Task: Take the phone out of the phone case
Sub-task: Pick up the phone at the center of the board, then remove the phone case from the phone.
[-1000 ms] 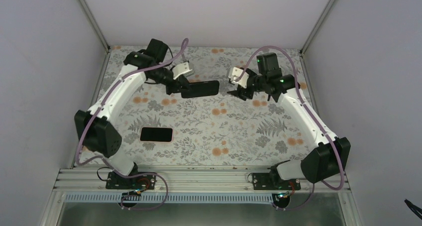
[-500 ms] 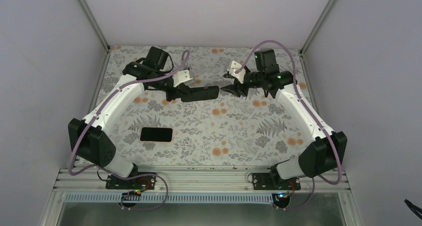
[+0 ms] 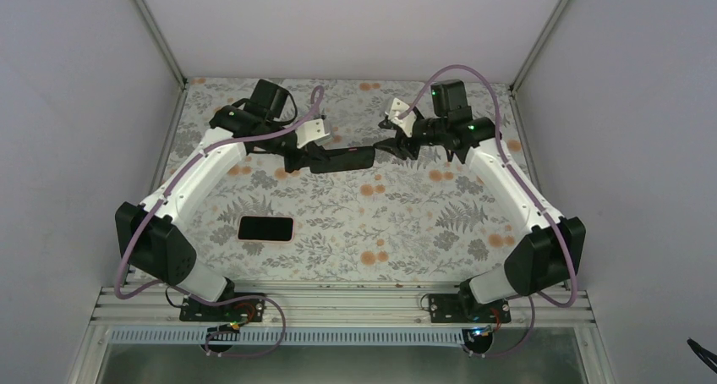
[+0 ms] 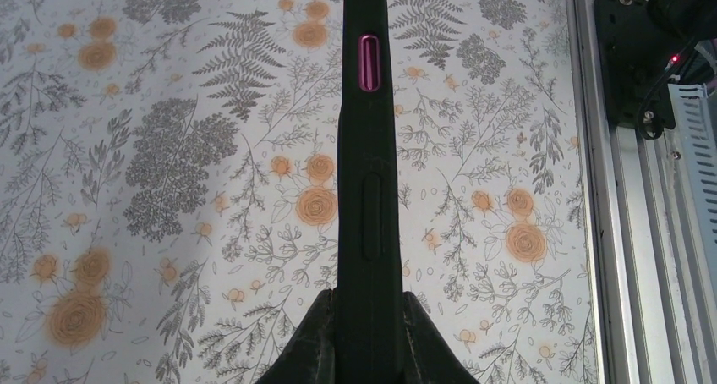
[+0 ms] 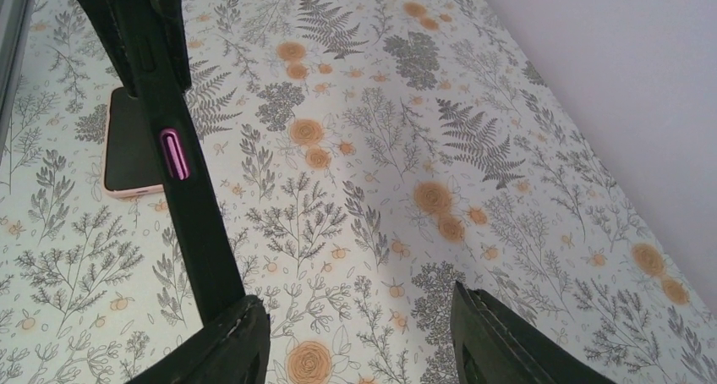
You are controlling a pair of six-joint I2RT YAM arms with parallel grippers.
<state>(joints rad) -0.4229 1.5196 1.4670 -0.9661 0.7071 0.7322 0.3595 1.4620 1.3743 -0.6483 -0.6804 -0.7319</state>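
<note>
Phone case (image 3: 347,157), black and long, hangs level in the air over the flowered table (image 3: 372,223), stretched between the two arms. At the case's left end the left gripper (image 3: 311,157) is clamped tight on it, its dark fingers (image 4: 314,346) pressed against both flat faces, so the wrist camera looks straight along the narrow edge. On that edge a pink button (image 4: 368,62) shows through a slot, with a longer raised black button closer to the gripper.

At the case's right end the right gripper (image 3: 391,147) stands with its jaws parted to a middling width. From its wrist camera the end of the case meets one finger (image 5: 232,346), while the gap between the two fingers shows only table.

Below the case, towards the arm bases and on the left arm's side, a dark phone (image 3: 265,228) with a pink rim lies flat on the table.
</note>
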